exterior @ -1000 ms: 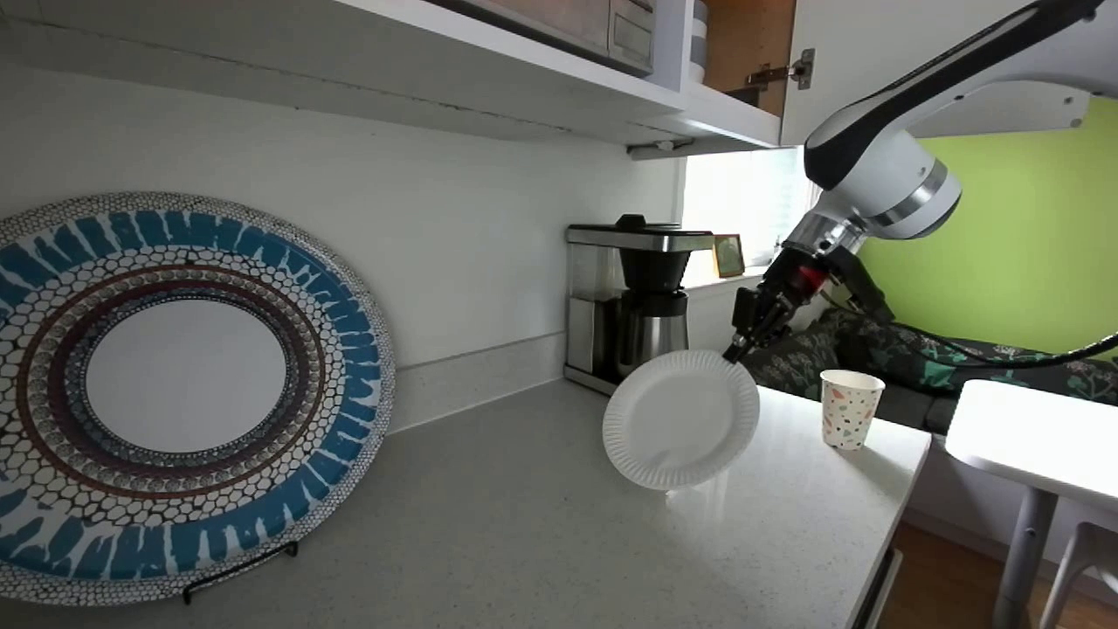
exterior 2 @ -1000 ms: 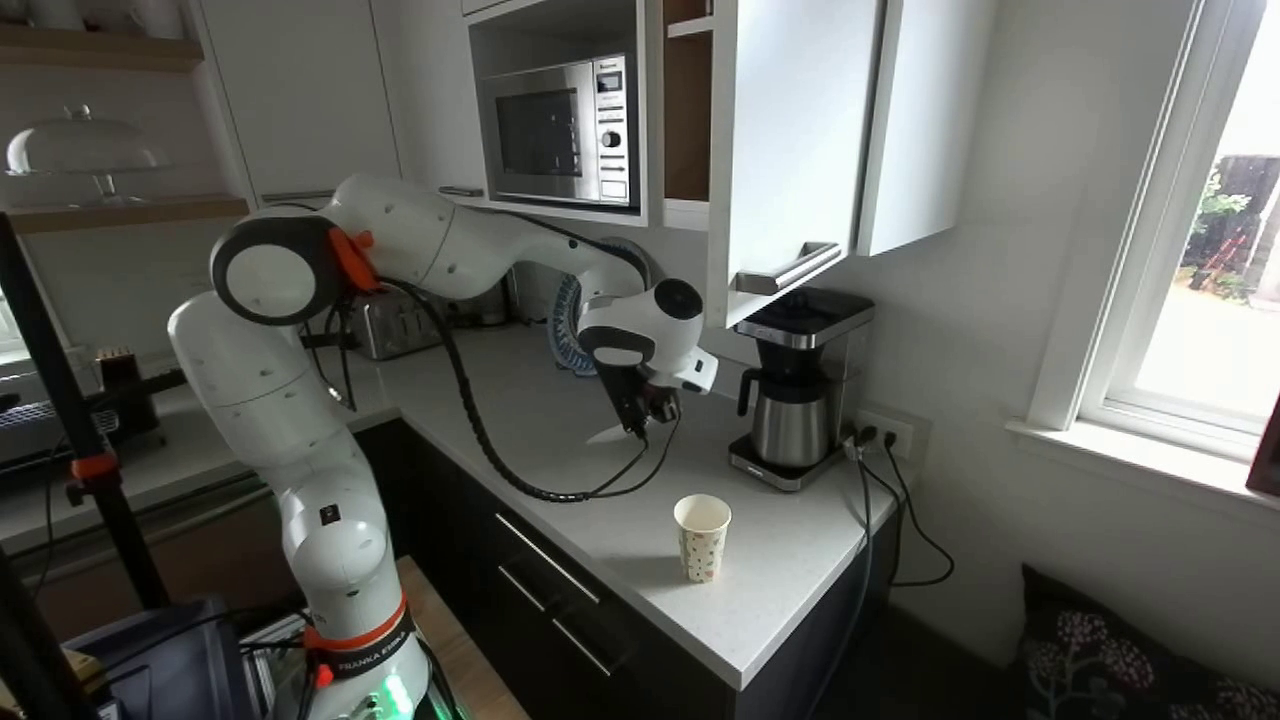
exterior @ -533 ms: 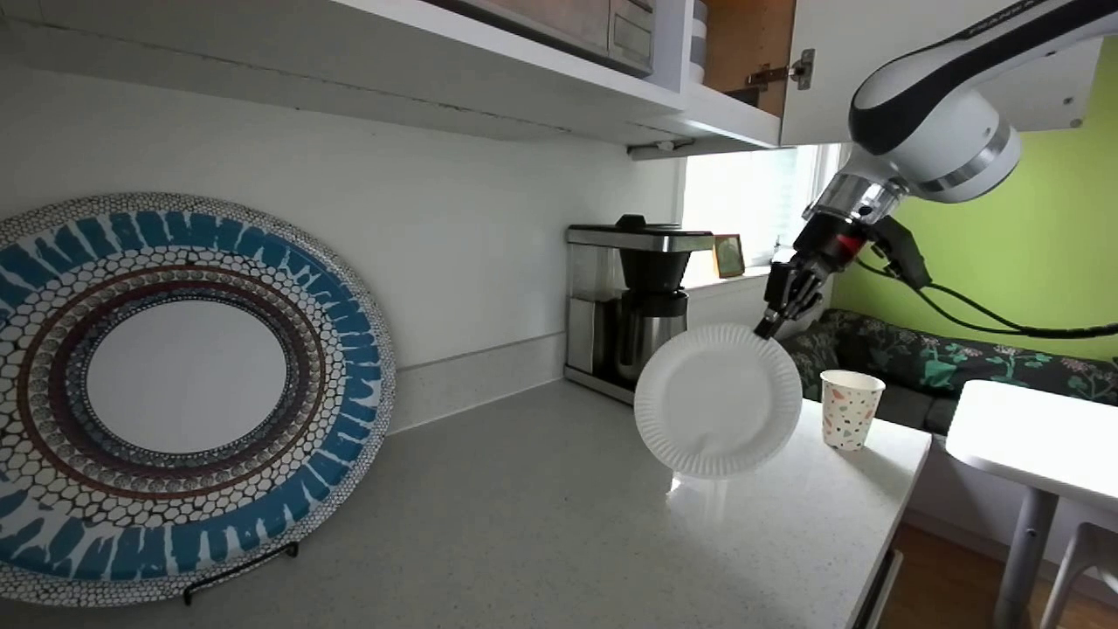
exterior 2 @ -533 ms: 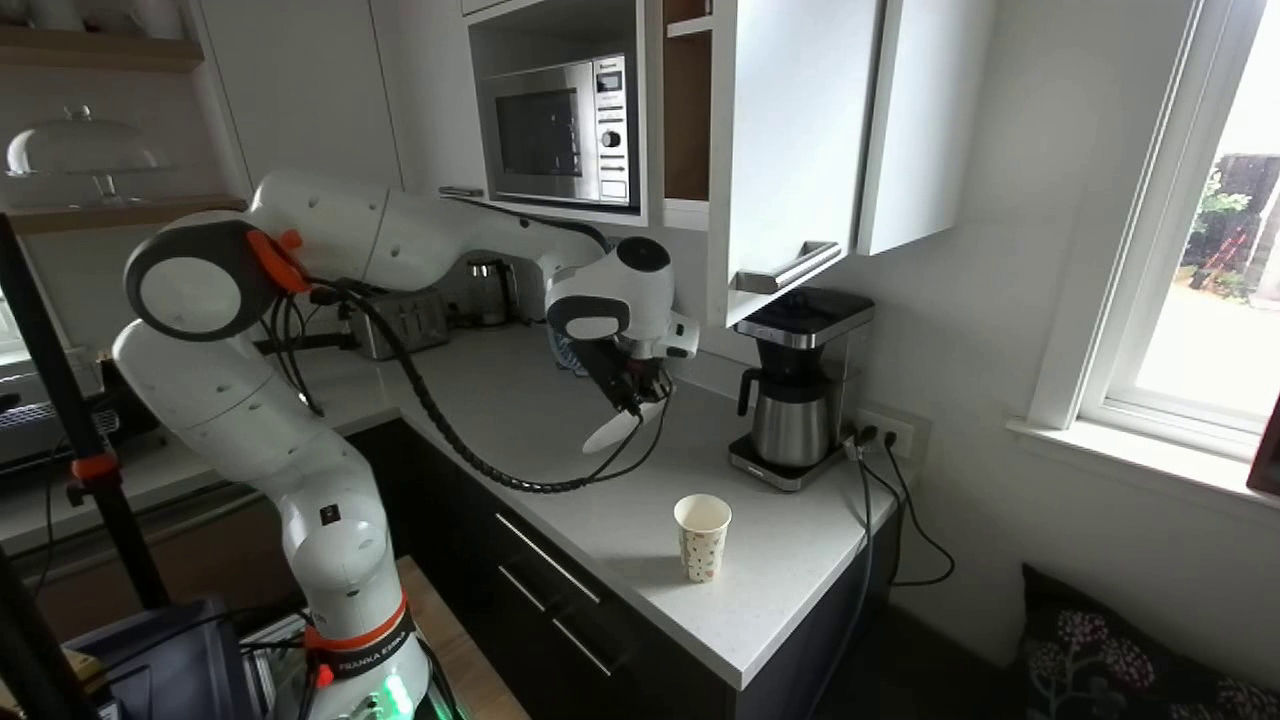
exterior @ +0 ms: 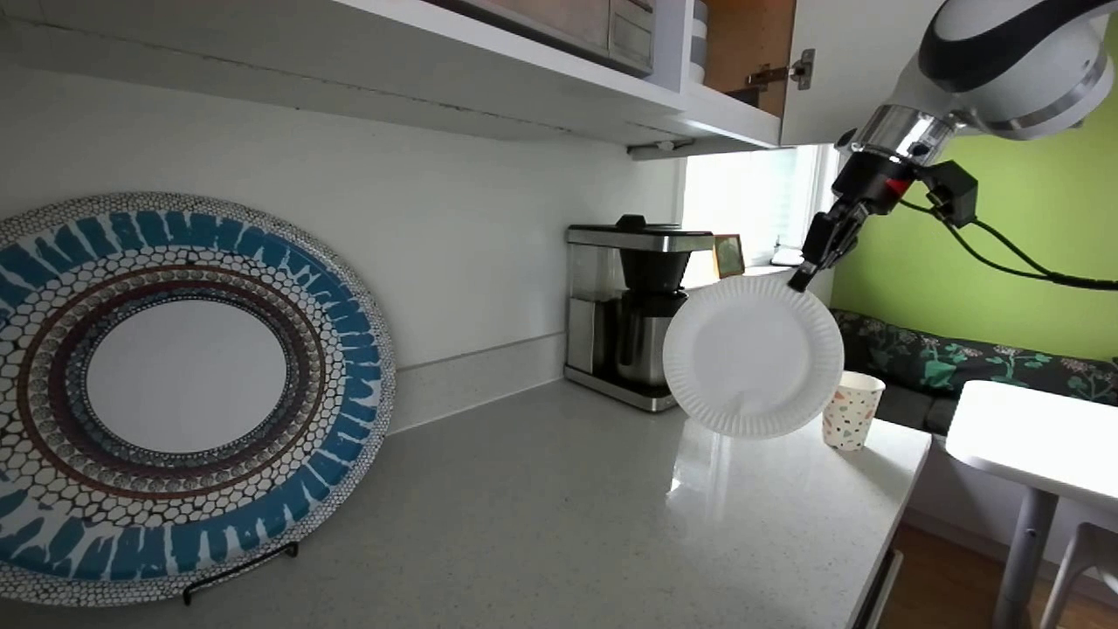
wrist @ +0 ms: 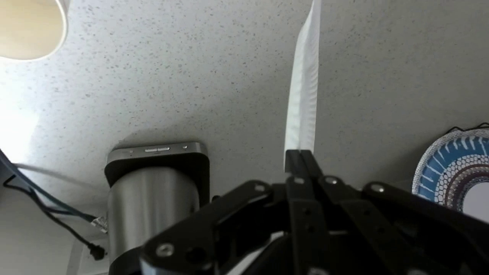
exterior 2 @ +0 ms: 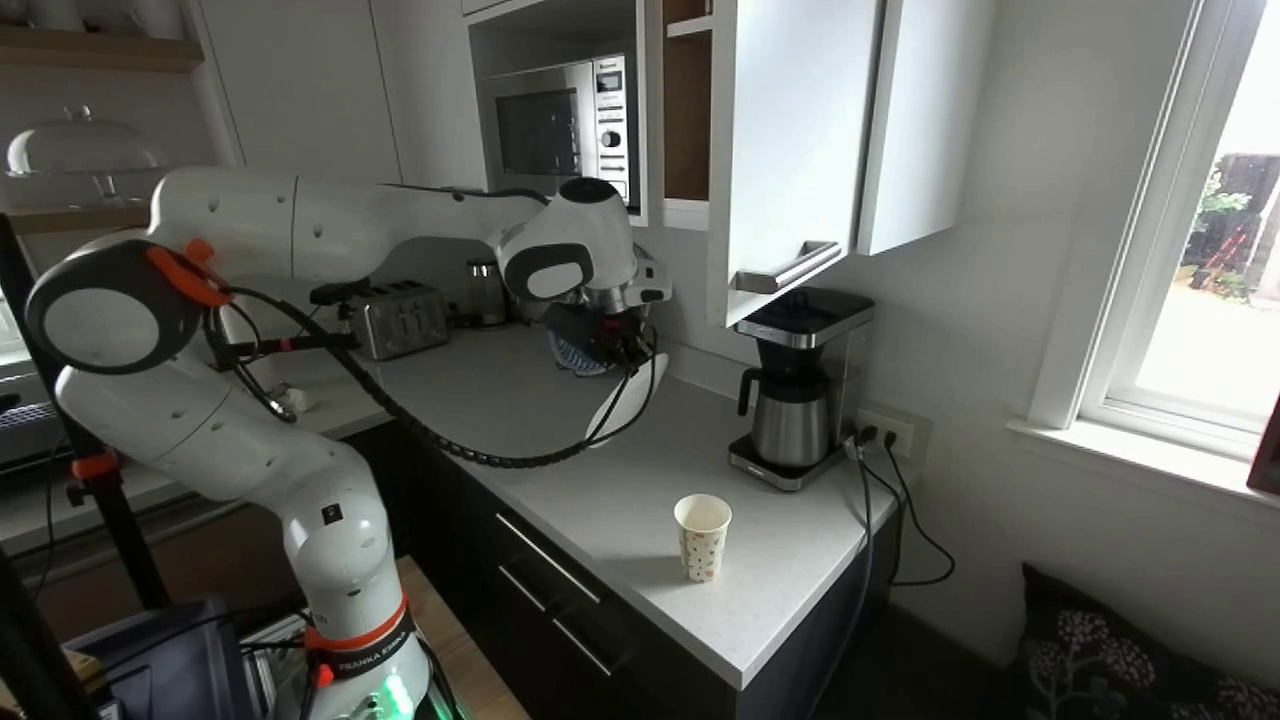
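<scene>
A white paper plate (exterior: 753, 356) with a fluted rim hangs upright in the air above the counter (exterior: 524, 524). My gripper (exterior: 802, 281) is shut on its upper rim. In the wrist view the gripper's fingertips (wrist: 293, 156) pinch the plate (wrist: 303, 88), which shows edge-on. The plate also shows tilted in an exterior view (exterior 2: 630, 398), partly behind the cable. A paper cup (exterior 2: 703, 540) with coloured specks stands on the counter near its corner. In an exterior view the plate's edge slightly covers the cup (exterior: 852, 418). The cup's rim shows in the wrist view (wrist: 63, 28).
A coffee maker (exterior 2: 800, 390) with a steel carafe stands against the wall, its cords (exterior 2: 870, 500) hanging beside it. A large patterned platter (exterior: 358, 376) leans on a stand. A cabinet door (exterior 2: 800, 150) hangs open above the counter. A microwave (exterior 2: 540, 130) and toaster (exterior 2: 400, 320) are farther back.
My gripper has lifted the plate higher off the counter and drawn it back toward the robot's base, the plate shifting right in an exterior view. The cup has not moved.
</scene>
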`<state>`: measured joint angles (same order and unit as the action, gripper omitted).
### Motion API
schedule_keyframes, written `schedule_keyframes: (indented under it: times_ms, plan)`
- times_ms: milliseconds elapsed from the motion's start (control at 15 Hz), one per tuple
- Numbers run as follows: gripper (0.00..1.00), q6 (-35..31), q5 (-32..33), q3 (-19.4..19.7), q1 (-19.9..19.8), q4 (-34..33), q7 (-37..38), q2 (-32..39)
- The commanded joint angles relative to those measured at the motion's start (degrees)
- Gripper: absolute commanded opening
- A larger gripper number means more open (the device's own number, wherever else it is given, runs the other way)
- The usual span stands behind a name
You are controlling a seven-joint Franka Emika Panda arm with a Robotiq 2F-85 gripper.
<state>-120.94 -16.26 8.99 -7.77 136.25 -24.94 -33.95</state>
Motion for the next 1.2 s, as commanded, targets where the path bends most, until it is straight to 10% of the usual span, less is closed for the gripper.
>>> schedule_keyframes:
  times_ms: [0, 1133]
  plan:
    - [0.0, 1.9, 6.5, 0.3, 1.0, 1.7, 1.4, -6.8]
    - [0.01, 1.0, 15.3, 0.4, 3.2, 0.1, 6.7, -17.2]
